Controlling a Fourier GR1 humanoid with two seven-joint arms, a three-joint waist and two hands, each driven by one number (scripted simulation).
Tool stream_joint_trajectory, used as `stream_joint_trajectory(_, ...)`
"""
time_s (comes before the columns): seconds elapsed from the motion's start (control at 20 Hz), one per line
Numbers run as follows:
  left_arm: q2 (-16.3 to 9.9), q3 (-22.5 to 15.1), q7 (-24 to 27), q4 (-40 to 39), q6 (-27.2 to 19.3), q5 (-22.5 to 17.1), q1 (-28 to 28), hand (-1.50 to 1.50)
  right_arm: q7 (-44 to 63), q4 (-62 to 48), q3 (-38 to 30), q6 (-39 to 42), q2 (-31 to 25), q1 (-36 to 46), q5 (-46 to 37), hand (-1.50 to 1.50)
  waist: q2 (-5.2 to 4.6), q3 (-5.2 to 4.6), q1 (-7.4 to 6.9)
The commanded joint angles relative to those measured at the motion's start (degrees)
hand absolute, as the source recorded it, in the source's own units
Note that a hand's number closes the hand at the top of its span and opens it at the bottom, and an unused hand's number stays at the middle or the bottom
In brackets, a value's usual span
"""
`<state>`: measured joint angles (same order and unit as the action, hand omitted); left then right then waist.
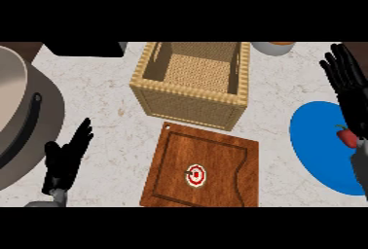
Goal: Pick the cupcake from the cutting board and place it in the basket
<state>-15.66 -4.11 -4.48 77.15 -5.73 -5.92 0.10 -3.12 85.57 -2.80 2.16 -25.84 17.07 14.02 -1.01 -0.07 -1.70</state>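
Observation:
A small cupcake [195, 175] with white and red rings on top sits on the brown wooden cutting board [179, 151] at the lower middle. Just behind the board stands a woven wicker basket [188, 104] with nothing visible inside. My left hand [64, 160] is at the lower left, fingers straight and pointing up, well left of the board. At the right edge my right hand [348, 82] is raised with fingers straight, over the blue plate. Neither hand touches the cupcake.
A blue plate [316, 146] at the right carries a small red item [345, 136] beside my right forearm. A large grey rounded object [28, 112] fills the left side. A dark block [82, 48] and an orange-and-white bowl [273, 47] lie at the back.

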Motion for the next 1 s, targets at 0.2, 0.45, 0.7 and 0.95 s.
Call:
stream_joint_trajectory(0.2,-7.1,-0.2,7.0,8.5,1.4,6.2,-9.1,0.0,5.5,1.5,19.6,-6.3,19.5,4.7,-6.1,1.5,1.29,0.0,-2.19)
stream_joint_trajectory(0.45,-6.1,-2.6,7.1,9.1,3.2,6.5,-12.0,0.0,1.0,1.2,30.5,-22.2,25.5,3.2,1.4,1.5,1.08,0.05,-3.16)
stream_joint_trajectory(0.7,-7.8,-0.5,5.0,8.9,4.0,5.4,-15.3,0.0,4.8,0.2,41.4,-43.1,25.7,8.5,-11.7,-1.5,1.78,-0.31,-1.56)
stream_joint_trajectory(0.95,-7.5,-0.2,4.7,7.8,2.8,6.0,-13.9,0.0,22.2,-10.1,42.0,-44.9,21.3,17.2,-28.1,-1.5,2.73,-0.96,1.64)
